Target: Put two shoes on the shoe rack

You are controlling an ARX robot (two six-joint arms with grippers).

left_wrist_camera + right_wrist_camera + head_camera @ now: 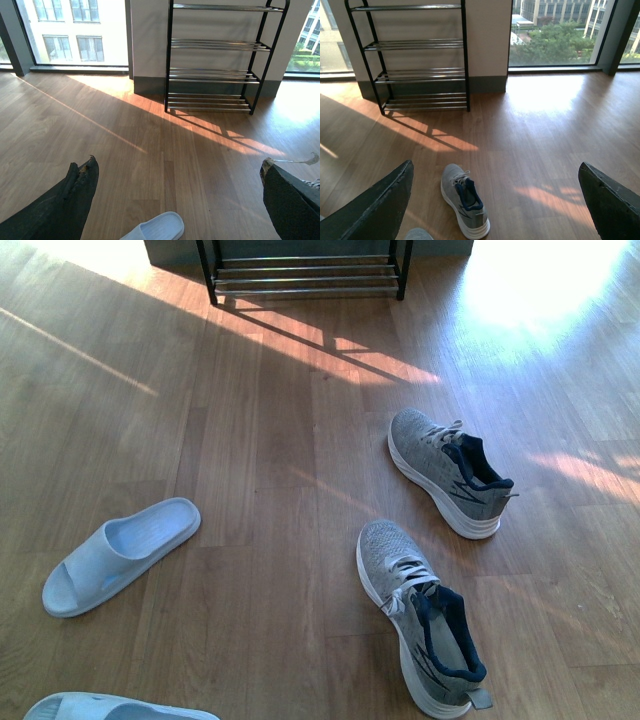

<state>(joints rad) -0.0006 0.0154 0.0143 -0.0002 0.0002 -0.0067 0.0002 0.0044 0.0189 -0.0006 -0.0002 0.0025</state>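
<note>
Plainly, nothing is placed yet. Both grey knit sneakers sit on the wood floor. The far sneaker [448, 472] is right of centre in the front view and the near sneaker [420, 618] is at lower right, both with toes pointing up-frame. The shoe rack [305, 275] stands at the upper centre edge, well apart from both. Every tier I can see in the wrist views is bare. I judge the task to be at its start, with two pick-ups and two placements left.

The left gripper [178, 165] has its fingers spread wide with nothing between them. Its camera shows the rack beyond and the tip of a pale blue slide [155, 227], but only a bit of a sneaker's laces at the right edge.

The right gripper [495, 169] is likewise spread and empty. The far sneaker shows on the floor between its fingers and touches neither, so this arm looks better placed for the first grasp.
</note>
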